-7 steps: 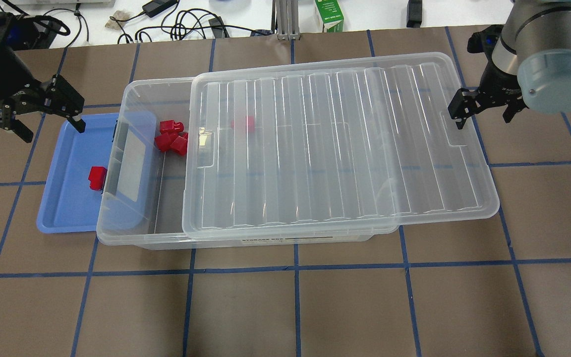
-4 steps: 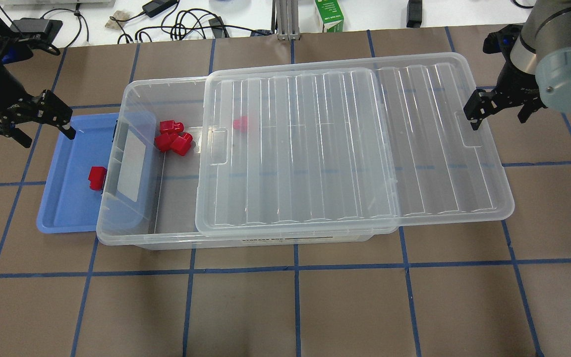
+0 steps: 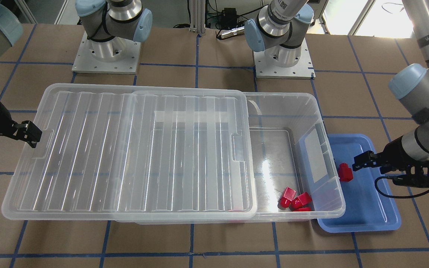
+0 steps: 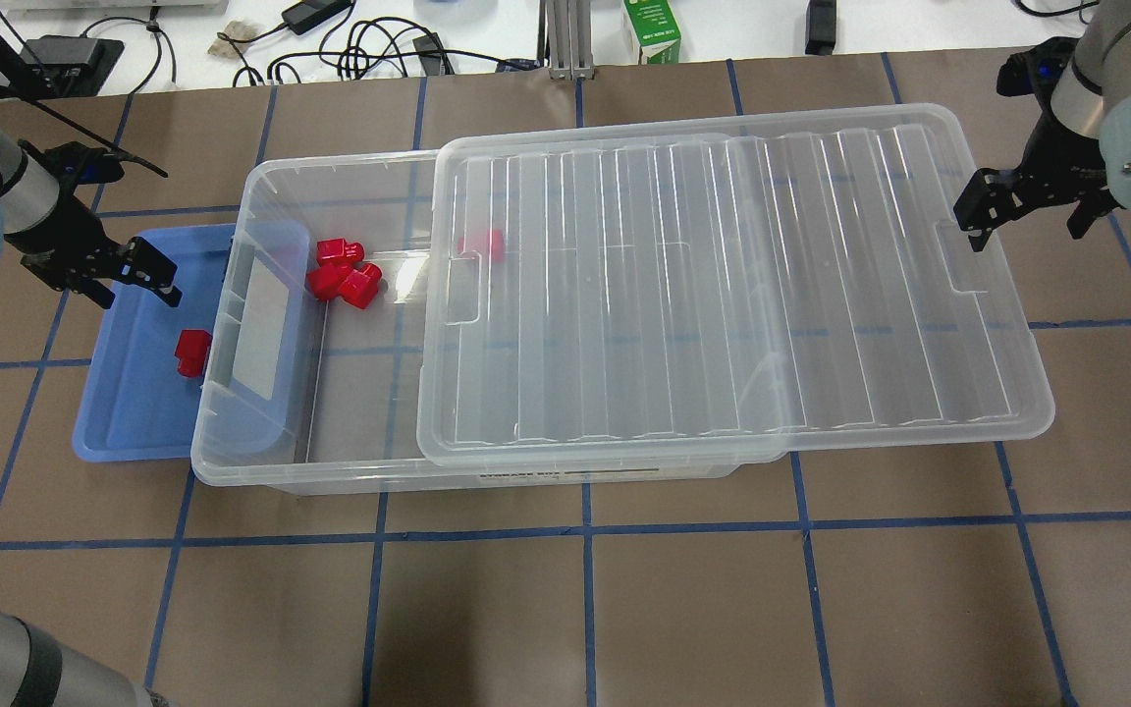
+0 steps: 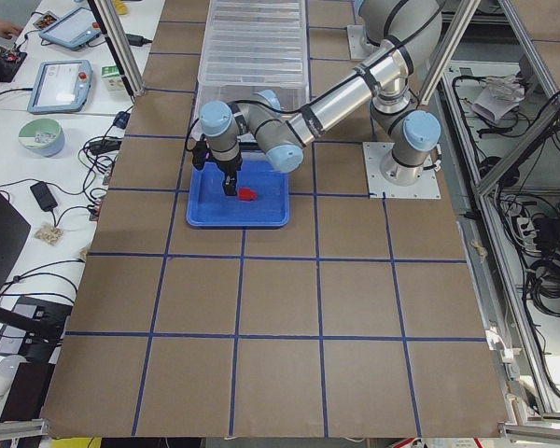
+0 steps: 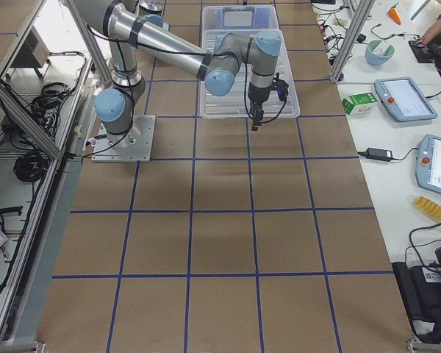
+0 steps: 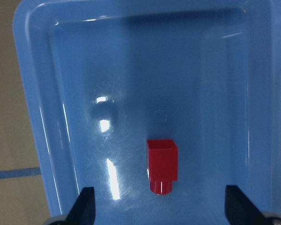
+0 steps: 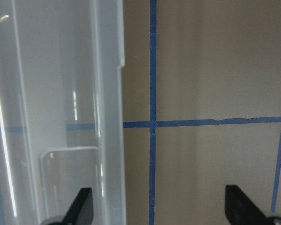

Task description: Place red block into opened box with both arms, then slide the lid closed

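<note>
Over the blue tray [image 4: 124, 432], the left gripper [image 4: 132, 287] has come in, wide open and empty above the red block [image 4: 192, 352] lying there. The lid [image 4: 723, 295] has slid farther off the box [image 4: 261, 469]; the right gripper [image 4: 1025, 211] stands open, empty, at its end.

You've got 2 fixed cams on the table [image 4: 624, 609]: overhead sits behind the robot, looks fwd & down; front cam faces it from across, steep down, bases [image 3: 106, 56] at top. Both share the box [image 4: 359, 393], lid [image 4: 723, 285] & blue tray [image 4: 134, 412]. Side cams: high at each table end, far off. L wrist cam's close over the tray, R wrist close over the lid's edge.
</note>
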Controlling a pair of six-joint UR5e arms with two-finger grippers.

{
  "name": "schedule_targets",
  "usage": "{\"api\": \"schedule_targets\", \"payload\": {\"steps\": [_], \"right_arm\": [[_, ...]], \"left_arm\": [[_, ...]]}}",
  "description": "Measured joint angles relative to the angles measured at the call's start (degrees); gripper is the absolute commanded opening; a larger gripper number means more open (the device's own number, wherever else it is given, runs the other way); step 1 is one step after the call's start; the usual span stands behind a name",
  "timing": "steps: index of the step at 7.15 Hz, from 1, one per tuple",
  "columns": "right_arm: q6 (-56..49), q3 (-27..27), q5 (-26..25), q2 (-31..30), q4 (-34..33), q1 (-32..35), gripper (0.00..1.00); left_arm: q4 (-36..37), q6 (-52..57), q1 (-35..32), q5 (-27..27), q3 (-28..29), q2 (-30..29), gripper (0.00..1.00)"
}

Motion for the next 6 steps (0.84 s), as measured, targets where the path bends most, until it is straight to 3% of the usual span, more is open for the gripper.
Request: {"api": "schedule_targets", "payload": {"steps": [2, 3, 5, 6], "right_arm": [[0.8, -4.9, 4.0, -3.6, 7.6, 0.4, 1.0], [2.0, -7.1, 5.3, -5.9, 11.9, 1.1, 1.0], [8.2, -8.5, 6.1, -9.0, 15.0, 6.2, 1.0], [12.6, -8.7, 6.4, -9.2, 15.2, 10.1, 1.0]], "left_arm": [[0.6, -0.2, 0.0, 0.1, -2.4, -2.3, 0.91], [1.7, -0.2, 0.0, 0.2, -3.6, -3.1, 0.76], [4.9, -0.1, 0.0, 0.3, -4.6, -4.3, 0.2], [5.6, -0.1, 0.0, 0.4, -4.8, -4.6, 0.12]]}}
